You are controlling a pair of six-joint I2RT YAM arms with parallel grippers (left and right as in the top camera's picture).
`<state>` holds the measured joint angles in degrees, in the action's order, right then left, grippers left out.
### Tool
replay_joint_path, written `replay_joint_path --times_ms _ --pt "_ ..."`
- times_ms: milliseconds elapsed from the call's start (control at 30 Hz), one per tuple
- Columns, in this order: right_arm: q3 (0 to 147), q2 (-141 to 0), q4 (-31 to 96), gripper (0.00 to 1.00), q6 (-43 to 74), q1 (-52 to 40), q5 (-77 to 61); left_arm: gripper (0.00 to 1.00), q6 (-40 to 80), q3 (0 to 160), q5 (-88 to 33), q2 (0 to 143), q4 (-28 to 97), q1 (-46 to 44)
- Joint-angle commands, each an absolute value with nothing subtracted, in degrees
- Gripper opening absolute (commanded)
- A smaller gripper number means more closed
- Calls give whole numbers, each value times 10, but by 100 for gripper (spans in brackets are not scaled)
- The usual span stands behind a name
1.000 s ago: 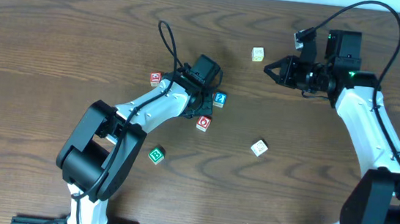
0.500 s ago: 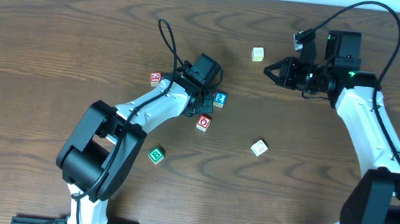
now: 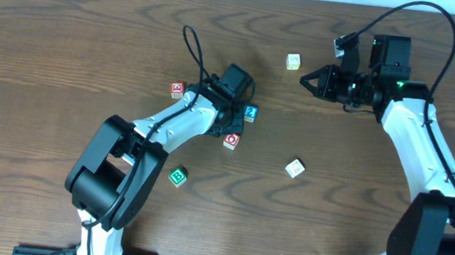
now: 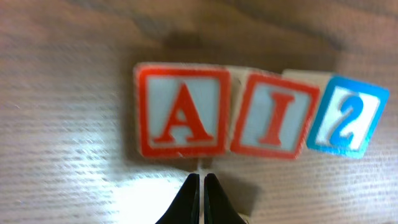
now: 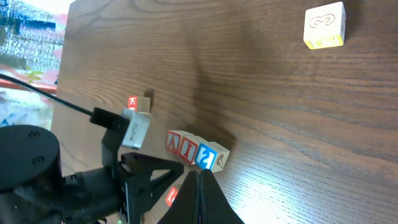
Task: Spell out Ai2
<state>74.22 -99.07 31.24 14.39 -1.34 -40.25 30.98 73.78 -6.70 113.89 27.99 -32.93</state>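
In the left wrist view the red A cube point(image 4: 181, 112), the red I cube point(image 4: 273, 116) and the blue 2 cube point(image 4: 346, 116) stand in a row, sides touching, the 2 tilted a little. My left gripper point(image 4: 201, 177) is shut and empty, just in front of the A and I cubes. The right wrist view shows the same row: A point(image 5: 174, 142), I point(image 5: 188, 147), 2 point(image 5: 207, 157). In the overhead view the left gripper point(image 3: 231, 119) hides A and I; the 2 cube point(image 3: 251, 112) shows. My right gripper point(image 3: 306, 81) is shut and empty, off to the right.
A red O cube point(image 3: 231, 140) lies just below the row. A green B cube point(image 3: 177, 176) lies lower left. A small red cube point(image 3: 177, 89) sits left of the left arm. A cream cube point(image 3: 293, 62) and a white cube point(image 3: 294, 168) lie further right.
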Motion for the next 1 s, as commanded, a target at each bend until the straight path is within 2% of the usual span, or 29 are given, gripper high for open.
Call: replay_joint_path --times_ms 0,267,600,800,967 --pt "752 -980 313 2 132 -11 -408 6 298 735 -79 1141 290 -341" --pt "752 -980 312 1 132 -11 -409 6 286 735 -110 1139 316 -366" --pt "753 -976 308 2 132 -11 -409 6 267 735 -92 1098 379 -392" --pt "755 -973 287 2 132 -10 -409 6 264 735 -46 1056 391 -401" --pt "783 -973 279 2 132 9 -410 6 273 735 50 980 399 -345"
